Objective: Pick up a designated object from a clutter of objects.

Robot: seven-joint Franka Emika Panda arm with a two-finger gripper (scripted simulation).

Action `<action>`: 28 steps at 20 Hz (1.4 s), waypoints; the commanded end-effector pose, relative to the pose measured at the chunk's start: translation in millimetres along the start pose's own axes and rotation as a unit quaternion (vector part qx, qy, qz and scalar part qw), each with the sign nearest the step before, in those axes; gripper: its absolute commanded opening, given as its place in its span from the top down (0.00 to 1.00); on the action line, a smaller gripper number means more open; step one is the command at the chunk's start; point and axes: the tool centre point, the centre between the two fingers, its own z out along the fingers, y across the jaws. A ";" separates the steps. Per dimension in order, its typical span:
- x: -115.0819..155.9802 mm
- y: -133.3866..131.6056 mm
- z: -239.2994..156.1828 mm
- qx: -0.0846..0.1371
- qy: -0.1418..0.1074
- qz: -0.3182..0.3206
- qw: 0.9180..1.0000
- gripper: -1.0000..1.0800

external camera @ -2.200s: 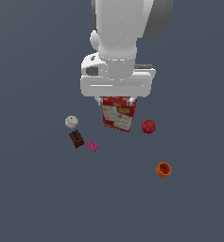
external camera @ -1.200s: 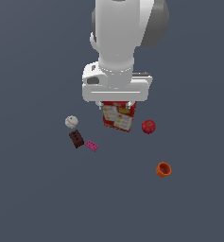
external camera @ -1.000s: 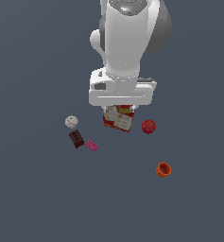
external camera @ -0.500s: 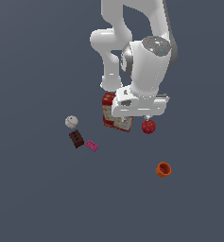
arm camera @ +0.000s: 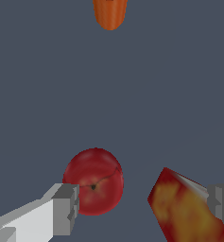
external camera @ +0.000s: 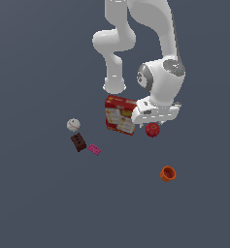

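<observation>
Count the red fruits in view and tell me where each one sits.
1. The red apple-like fruit lies just to the exterior view's right of the red printed box, under the open gripper. The arm may hide others.

glossy red fruit point(arm camera: 93, 182), red-and-yellow printed box point(external camera: 120, 115), orange cup point(external camera: 168, 173)

Flat dark grey floor point(external camera: 43, 203) carrying a red printed box point(external camera: 119, 114) with a red apple point(external camera: 152, 129) just beside it, an orange cup point(external camera: 167, 173) well apart, and a white ball point(external camera: 73, 125), brown block point(external camera: 78, 142) and pink brick point(external camera: 94, 149) clustered together.
</observation>
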 end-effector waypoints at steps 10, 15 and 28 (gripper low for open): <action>-27.7 -41.0 33.8 0.008 0.004 -0.021 1.000 0.04; -27.8 -40.9 34.9 0.008 0.004 -0.022 1.000 0.04; -29.0 -42.5 79.8 0.008 0.004 -0.022 1.000 0.04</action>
